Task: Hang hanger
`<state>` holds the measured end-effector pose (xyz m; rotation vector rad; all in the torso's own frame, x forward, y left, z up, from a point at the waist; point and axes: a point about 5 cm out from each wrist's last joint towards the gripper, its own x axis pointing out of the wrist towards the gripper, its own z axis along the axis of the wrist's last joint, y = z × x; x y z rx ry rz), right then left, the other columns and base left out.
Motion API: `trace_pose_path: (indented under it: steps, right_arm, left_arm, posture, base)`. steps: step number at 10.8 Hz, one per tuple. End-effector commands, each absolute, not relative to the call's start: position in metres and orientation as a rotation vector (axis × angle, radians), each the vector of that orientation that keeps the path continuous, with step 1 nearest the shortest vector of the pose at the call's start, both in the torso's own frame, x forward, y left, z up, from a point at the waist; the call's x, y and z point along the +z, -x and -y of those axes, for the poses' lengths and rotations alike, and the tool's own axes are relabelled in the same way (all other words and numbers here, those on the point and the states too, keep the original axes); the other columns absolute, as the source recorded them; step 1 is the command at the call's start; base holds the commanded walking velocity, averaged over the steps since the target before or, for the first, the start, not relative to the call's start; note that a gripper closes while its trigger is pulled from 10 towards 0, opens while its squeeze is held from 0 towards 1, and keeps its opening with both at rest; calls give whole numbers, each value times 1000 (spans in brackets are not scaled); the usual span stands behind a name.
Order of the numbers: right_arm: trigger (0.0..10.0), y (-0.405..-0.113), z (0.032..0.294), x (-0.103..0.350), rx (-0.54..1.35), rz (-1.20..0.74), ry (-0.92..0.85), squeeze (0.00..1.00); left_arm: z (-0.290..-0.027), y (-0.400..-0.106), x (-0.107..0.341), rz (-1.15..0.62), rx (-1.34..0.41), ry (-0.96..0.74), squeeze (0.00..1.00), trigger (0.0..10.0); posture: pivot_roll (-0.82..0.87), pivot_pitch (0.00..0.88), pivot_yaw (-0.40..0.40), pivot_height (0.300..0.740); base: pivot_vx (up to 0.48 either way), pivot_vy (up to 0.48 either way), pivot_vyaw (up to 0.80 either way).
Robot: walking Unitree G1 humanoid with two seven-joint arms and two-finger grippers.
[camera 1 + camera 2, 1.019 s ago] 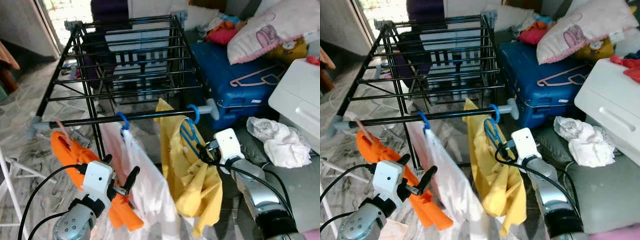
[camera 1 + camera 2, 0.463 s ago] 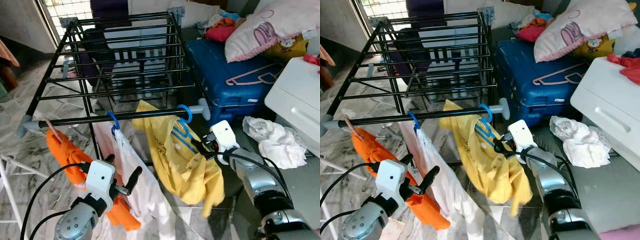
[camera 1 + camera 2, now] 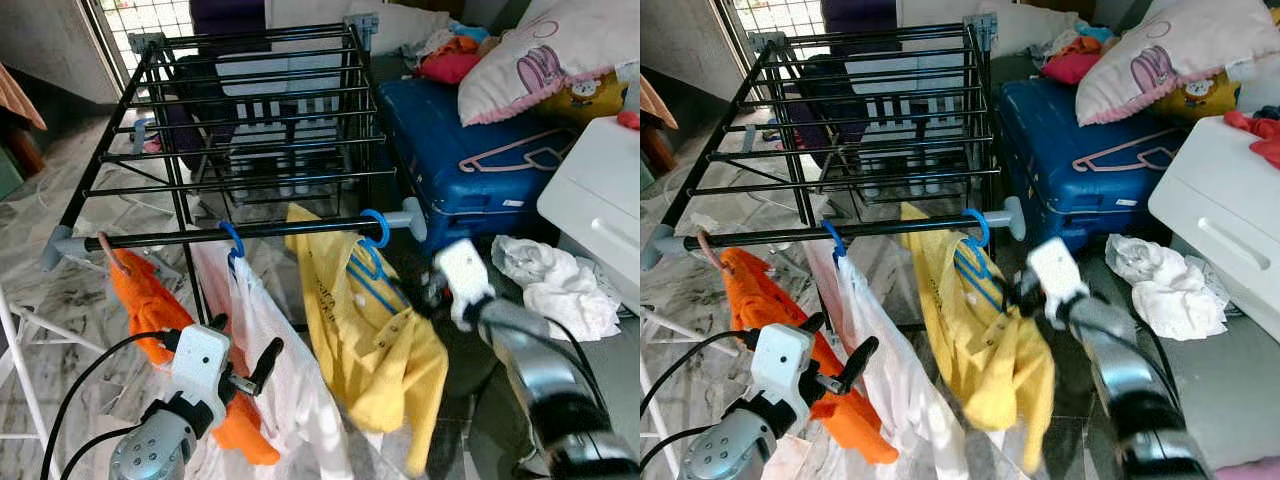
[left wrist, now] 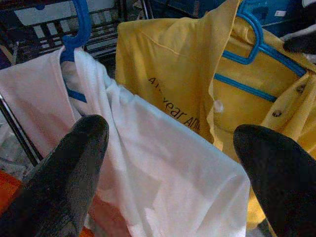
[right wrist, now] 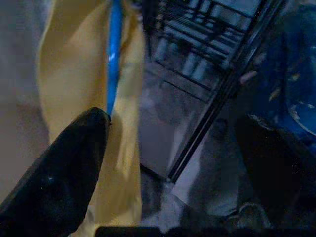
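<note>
A blue hanger [image 3: 372, 232] carrying a yellow shirt [image 3: 370, 340] is hooked over the front bar [image 3: 290, 228] of the black drying rack. My right gripper [image 3: 422, 296], blurred, is just right of the shirt's collar. Its fingers [image 5: 74, 173] are open, with the hanger's blue strip [image 5: 114, 54] beside one fingertip and nothing between them. A white shirt [image 3: 285, 370] on a second blue hanger [image 3: 232, 240] and an orange garment [image 3: 150, 310] hang further left on the same bar. My left gripper [image 3: 245, 342] is open, low in front of the white shirt [image 4: 148, 168].
A blue suitcase [image 3: 470, 150] with a pink hanger [image 3: 510, 150] on it lies right of the rack. A white cabinet [image 3: 600, 200] and crumpled white cloth [image 3: 560, 285] sit at the right. Pillows [image 3: 540, 70] are piled behind. A white frame leg [image 3: 15, 350] stands at the left.
The right gripper has let go of the blue hanger and drawn back to the right. The yellow shirt, pulled sideways half a second ago, now hangs down from the bar. The camera shifted slightly.
</note>
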<state>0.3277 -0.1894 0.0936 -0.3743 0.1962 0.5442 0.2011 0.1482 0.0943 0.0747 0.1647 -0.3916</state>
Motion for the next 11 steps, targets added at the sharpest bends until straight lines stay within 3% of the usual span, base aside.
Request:
trace_pose_path:
  steps: [1, 3, 7, 11]
  right_arm:
    - [10000, -328, 188, 98, 571, -179, 412, 0]
    - [10000, -325, 200, 94, 465, -190, 362, 0]
    - [10000, -301, 186, 117, 396, 20, 165, 0]
    - [10000, -270, 176, 98, 530, -125, 108, 0]
  left_arm:
    - [-150, -201, 93, -180, -387, -85, 0, 10000]
    - [-149, -201, 92, -186, -380, -87, 0, 10000]
    - [-150, -200, 90, -193, -375, -85, 0, 10000]
    - [-150, -202, 88, -201, -371, -82, 0, 10000]
  posture:
    - [36, 25, 47, 740]
    - [37, 27, 39, 740]
    - [25, 28, 40, 740]
    - [15, 32, 38, 740]
  base:
    - [0, 0, 0]
    - [0, 0, 0]
    - [0, 0, 0]
    - [0, 0, 0]
